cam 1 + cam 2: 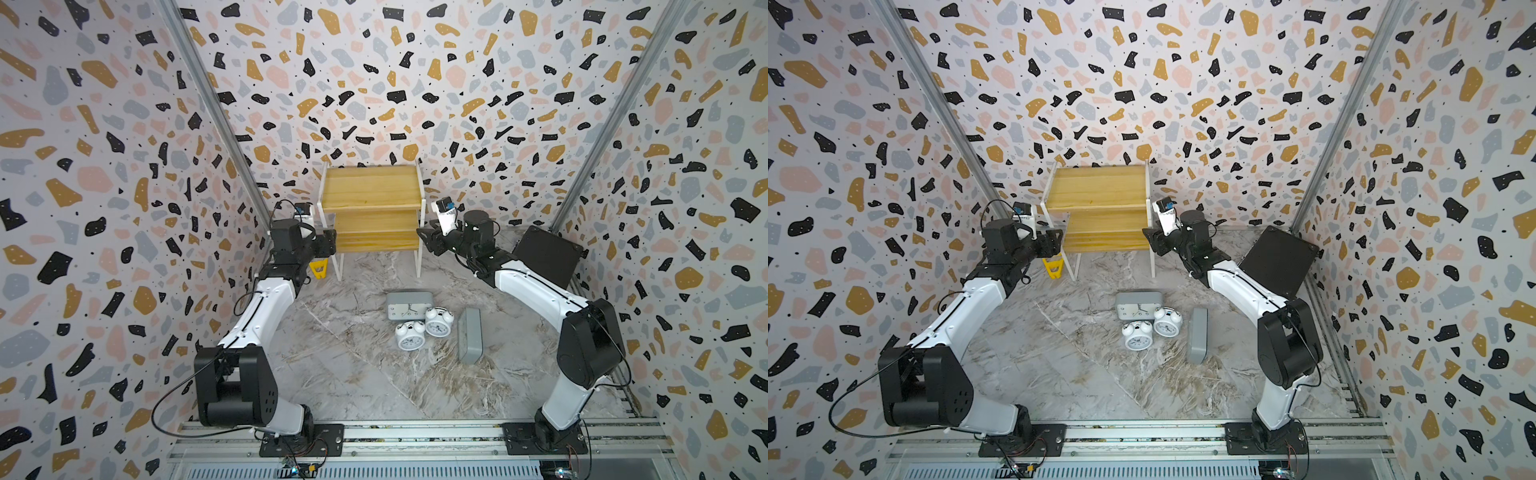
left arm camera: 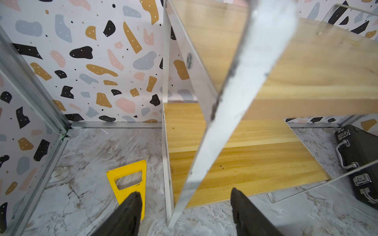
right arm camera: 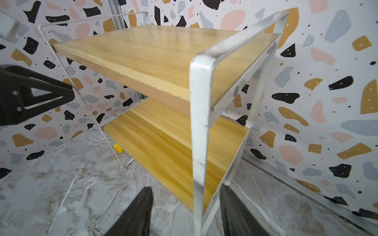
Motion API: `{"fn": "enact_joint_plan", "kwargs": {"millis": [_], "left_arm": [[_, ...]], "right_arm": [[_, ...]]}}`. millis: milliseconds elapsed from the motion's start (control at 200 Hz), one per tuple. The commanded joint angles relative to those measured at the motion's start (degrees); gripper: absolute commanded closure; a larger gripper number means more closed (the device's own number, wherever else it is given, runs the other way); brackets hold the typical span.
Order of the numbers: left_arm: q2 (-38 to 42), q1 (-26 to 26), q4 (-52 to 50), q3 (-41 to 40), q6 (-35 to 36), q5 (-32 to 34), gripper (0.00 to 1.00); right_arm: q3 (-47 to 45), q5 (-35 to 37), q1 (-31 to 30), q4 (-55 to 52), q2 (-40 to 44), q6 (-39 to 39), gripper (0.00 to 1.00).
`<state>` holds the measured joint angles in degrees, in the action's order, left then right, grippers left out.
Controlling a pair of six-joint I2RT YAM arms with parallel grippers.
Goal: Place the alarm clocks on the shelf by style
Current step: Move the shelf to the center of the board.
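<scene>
Sitting at the back of the tabletop [image 1: 353, 374], the shelf [image 1: 371, 195] has a hand at each end. Left hand [image 2: 185, 196] and right hand [image 3: 186, 194] are both partly open, each straddling a white frame bar [image 2: 235, 92] with gaps either side, gripping nothing. All four alarm clocks [image 1: 438, 324] sit bunched nearer the arm bases, well apart from both hands.

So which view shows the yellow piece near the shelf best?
The left wrist view: the yellow piece lies close and nearly whole. In both top views it looks small and far; the right wrist view shows only a corner.
</scene>
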<state>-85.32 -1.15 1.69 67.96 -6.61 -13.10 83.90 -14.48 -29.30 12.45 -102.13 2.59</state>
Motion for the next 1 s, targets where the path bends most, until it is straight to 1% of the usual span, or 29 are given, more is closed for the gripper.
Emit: {"fn": "enact_joint_plan", "kwargs": {"millis": [0, 50, 150, 235, 275, 330, 375, 420, 481, 536, 566, 606, 636, 681, 776, 851, 991], "left_arm": [[-1.8, -0.7, 0.5, 3.5, 0.6, -2.3, 0.31], [-2.6, -0.9, 0.8, 4.4, 0.7, -3.1, 0.34], [-4.5, -1.1, 0.2, 6.6, 0.8, -5.2, 0.41], [-5.4, -1.2, 0.0, 7.6, 0.8, -6.0, 0.46], [-5.5, -1.2, 0.4, 7.7, 1.0, -6.8, 0.51], [-5.7, -1.2, 0.7, 7.7, 1.2, -7.3, 0.54], [-5.8, -1.2, 0.9, 7.7, 1.5, -8.2, 0.6], [-5.9, -1.2, 1.0, 7.8, 1.4, -8.5, 0.62], [-6.0, -1.2, 1.3, 7.7, 1.6, -9.8, 0.66], [-6.1, -1.2, 1.5, 7.6, 1.7, -10.8, 0.69], [-6.1, -1.2, 1.6, 7.6, 1.8, -11.7, 0.73], [-6.2, -1.2, 1.7, 7.5, 2.0, -12.7, 0.76], [-6.2, -1.2, 1.7, 7.5, 2.0, -13.3, 0.78], [-6.1, -1.2, 1.4, 7.6, 2.0, -14.4, 0.84], [-5.5, -1.2, -0.2, 7.9, 1.5, -17.1, 0.9], [-4.8, -1.1, -0.9, 7.5, 0.1, -19.1, 0.9], [-2.9, -1.0, 0.2, 4.9, -3.4, -22.1, 0.91]], "right_arm": [[4.0, 2.6, -0.4, 0.7, -1.2, 0.6, 0.48], [5.1, 3.0, -0.5, 0.3, -2.0, 0.9, 0.49], [6.1, 3.4, -0.7, 0.6, -3.1, 1.2, 0.54], [6.3, 4.0, -0.7, 1.1, -3.7, 1.3, 0.62], [6.4, 4.3, -0.8, 1.4, -3.9, 1.3, 0.67], [6.5, 4.3, -0.8, 1.6, -4.1, 1.1, 0.72], [6.6, 4.3, -0.8, 1.8, -4.3, 1.1, 0.76], [6.7, 4.3, -0.8, 1.8, -4.5, 1.0, 0.81], [6.7, 4.4, -0.8, 2.2, -4.5, 0.8, 0.86], [6.8, 4.4, -0.8, 2.5, -4.6, 0.5, 0.91], [6.8, 4.5, -0.8, 2.5, -4.6, 0.3, 0.93], [6.7, 4.6, -0.8, 2.6, -4.4, 0.1, 0.96], [6.6, 4.8, -0.8, 2.3, -4.2, 0.0, 0.97], [6.2, 5.1, -0.8, 2.2, -3.8, -0.4, 0.99], [4.1, 6.4, -0.7, 3.1, -2.1, -1.7, 1.0], [2.4, 8.0, -0.6, 3.6, -0.5, -2.7, 1.0], [-0.5, 8.4, 0.4, 2.5, 2.7, -3.8, 1.0]]}}
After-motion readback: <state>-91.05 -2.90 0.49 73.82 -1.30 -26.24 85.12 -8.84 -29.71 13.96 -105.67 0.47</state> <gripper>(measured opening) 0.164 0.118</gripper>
